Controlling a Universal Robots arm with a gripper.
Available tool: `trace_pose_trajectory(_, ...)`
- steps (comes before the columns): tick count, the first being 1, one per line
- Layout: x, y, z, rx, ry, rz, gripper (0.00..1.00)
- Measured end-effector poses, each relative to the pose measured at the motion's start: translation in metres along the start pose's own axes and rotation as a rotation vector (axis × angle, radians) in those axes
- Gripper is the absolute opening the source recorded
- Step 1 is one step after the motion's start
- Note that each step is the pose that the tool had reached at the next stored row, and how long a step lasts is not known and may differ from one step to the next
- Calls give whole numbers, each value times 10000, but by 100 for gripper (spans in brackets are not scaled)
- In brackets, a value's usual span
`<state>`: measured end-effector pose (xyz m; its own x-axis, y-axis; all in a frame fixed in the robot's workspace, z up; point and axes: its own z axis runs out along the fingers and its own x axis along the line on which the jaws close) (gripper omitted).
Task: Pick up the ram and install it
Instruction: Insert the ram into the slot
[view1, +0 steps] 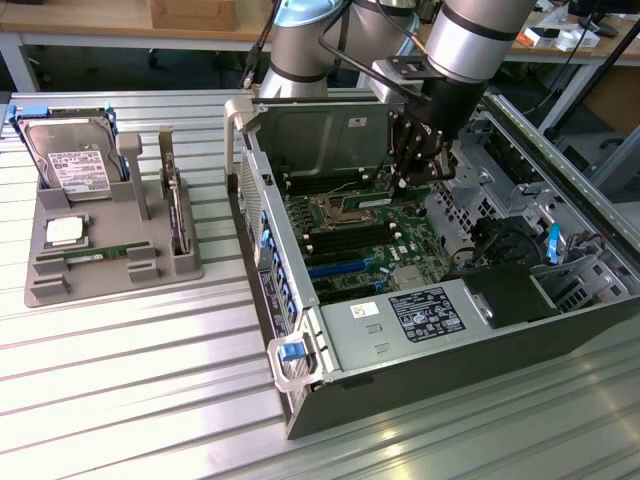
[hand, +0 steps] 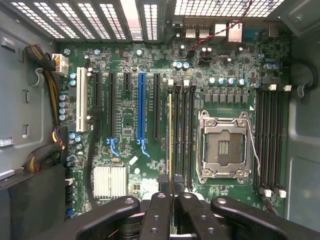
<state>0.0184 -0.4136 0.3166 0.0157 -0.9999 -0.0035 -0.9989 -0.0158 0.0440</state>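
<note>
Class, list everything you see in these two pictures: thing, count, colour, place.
tray: one, grey, exterior view's left
hard drive: one, silver, back of tray
processor chip: one, silvery, flat in tray
ram: two, green, one lying at tray's front, one held in claw
computer case: one, grey, open, exterior view's right
motherboard: one, green, inside case
processor socket: one, silver, empty, on motherboard
arm: one, silver, over case
claw: one, black, above motherboard

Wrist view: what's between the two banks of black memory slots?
The empty processor socket, in its silver frame, sits between those memory slots in the wrist view.
</note>
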Motion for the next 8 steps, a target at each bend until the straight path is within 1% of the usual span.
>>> trace_pose_trajectory(8,1,-1,21,-1,0,0,12)
